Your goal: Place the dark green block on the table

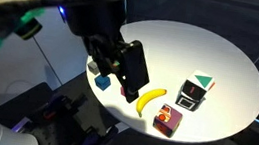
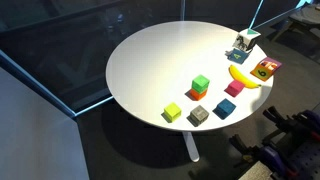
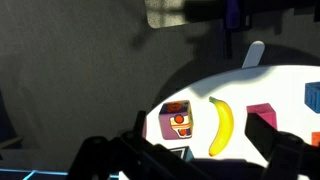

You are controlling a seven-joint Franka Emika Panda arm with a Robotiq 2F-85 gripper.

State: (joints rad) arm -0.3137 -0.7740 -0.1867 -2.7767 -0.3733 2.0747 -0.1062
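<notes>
The dark green block (image 2: 201,82), near the table (image 2: 150,60) edge, was judged light, rigid, best gripped across flat faces; the gripper (image 3: 198,125) was spread, empty.

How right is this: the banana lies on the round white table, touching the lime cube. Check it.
One error: the banana lies on the round white table but well apart from the lime cube, as an exterior view shows.

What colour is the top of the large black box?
White and teal; the box top shows best in an exterior view.
</notes>
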